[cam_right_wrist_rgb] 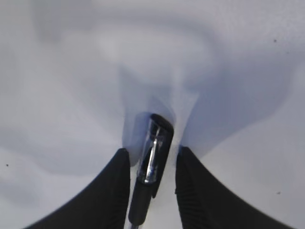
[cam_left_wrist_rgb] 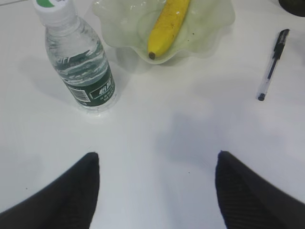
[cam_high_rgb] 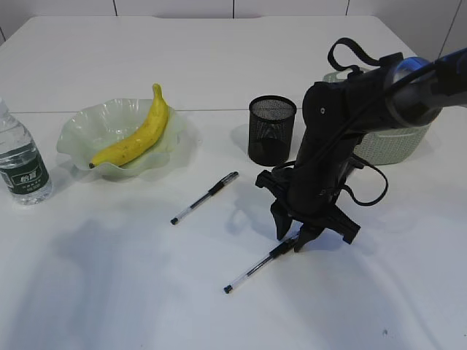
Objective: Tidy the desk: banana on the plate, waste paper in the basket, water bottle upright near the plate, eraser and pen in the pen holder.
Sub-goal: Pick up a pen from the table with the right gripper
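On your right, the right hand [cam_high_rgb: 298, 237] is down at the table [cam_high_rgb: 109, 292], its 2 fingers [cam_right_wrist_rgb: 112, 191] straddling the capped end of a pen [cam_high_rgb: 255, 270]. In the right wrist view the pen's black cap and clear barrel sit in the narrow gap between the fingers, which stand close on either side; I cannot tell for certain whether they are already touching it or just flanking it, so treat the grip as unconfirmed. The rest of that pen lies on the table, angled toward the lower left with its tip farthest from the hand.

A second pen [cam_high_rgb: 206, 197] lies free on the table between the plate [cam_high_rgb: 80, 124] and the pen holder [cam_high_rgb: 271, 130], also slanted, cap end toward the holder. The black mesh pen holder stands upright behind the right arm, and a pale woven basket [cam_high_rgb: 408, 142] sits just behind and to the right of it, partly hidden by the arm.

The banana [cam_high_rgb: 139, 135] is lying on the pale green ruffled plate at the left. The water bottle [cam_high_rgb: 20, 164] stands upright near the plate's left side, white cap on, dark green label facing forward.

Your left hand [cam_left_wrist_rgb: 156, 164] hovers above bare table in front of the bottle, its fingers spread wide with nothing between them.
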You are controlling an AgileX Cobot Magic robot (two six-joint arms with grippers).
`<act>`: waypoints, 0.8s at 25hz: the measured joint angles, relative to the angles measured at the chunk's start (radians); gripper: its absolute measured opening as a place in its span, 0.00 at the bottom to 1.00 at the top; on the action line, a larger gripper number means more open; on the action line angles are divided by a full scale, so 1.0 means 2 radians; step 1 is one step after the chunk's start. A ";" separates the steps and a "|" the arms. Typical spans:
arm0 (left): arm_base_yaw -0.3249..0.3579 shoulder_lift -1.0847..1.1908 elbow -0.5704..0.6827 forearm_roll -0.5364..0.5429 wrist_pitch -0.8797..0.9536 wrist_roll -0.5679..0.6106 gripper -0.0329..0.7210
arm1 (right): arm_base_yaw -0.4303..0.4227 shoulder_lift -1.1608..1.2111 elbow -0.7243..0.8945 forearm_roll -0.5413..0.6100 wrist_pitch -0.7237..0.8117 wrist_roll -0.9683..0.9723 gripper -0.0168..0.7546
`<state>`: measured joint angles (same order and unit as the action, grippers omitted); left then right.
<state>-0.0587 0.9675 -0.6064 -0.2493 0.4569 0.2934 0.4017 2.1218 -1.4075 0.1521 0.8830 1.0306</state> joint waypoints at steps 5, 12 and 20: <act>0.000 0.000 0.000 0.000 0.000 0.000 0.76 | 0.000 0.000 0.000 0.000 -0.011 0.000 0.27; 0.000 0.000 0.000 0.000 0.000 0.000 0.76 | 0.000 0.000 0.000 0.000 -0.013 0.000 0.19; 0.000 0.000 0.000 0.004 0.000 0.000 0.76 | 0.000 0.000 0.000 0.000 -0.013 0.000 0.15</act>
<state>-0.0587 0.9675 -0.6064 -0.2422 0.4569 0.2934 0.4017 2.1218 -1.4075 0.1521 0.8571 1.0306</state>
